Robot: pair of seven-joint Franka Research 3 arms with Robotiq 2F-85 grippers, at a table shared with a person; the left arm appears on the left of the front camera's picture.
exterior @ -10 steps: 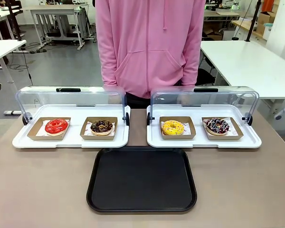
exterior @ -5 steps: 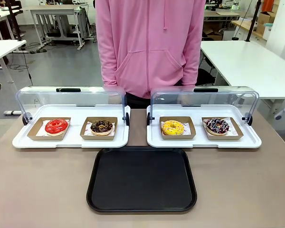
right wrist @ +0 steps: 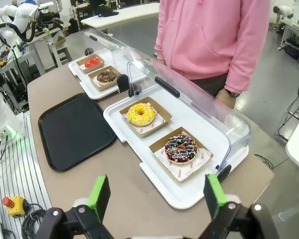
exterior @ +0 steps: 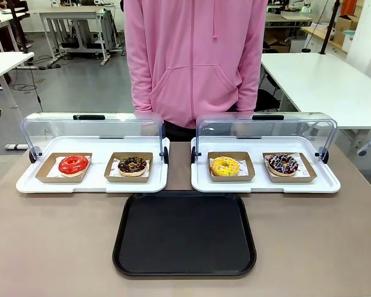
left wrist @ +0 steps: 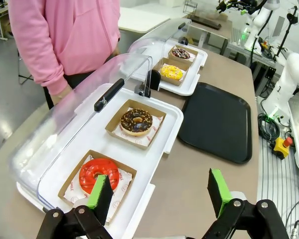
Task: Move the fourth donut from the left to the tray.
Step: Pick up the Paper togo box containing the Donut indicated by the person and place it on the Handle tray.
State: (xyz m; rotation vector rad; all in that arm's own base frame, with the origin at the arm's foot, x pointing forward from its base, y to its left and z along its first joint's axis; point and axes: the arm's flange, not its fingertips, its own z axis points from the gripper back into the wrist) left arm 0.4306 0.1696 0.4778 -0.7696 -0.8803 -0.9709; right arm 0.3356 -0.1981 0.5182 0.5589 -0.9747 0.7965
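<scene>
"What's the tray (exterior: 184, 234) made of?"
"Black plastic, matt, faintly grainy."
"And the fourth donut (exterior: 282, 164), at two o'clock from it?"
"Glossy dark glaze, in a dull brown cardboard holder (exterior: 290, 179). The display tray (exterior: 258, 176) is smooth white plastic, its lid (exterior: 266, 127) clear and shiny. The surface (exterior: 49, 247) is matt grey-brown."

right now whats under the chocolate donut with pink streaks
A white paper liner inside a brown cardboard holder, on the right white display tray. The holder's floor beneath the donut is covered.

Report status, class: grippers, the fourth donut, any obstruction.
Left gripper open, right gripper open. Fourth donut in right display tray, lid up. Nothing blocking it.
</scene>
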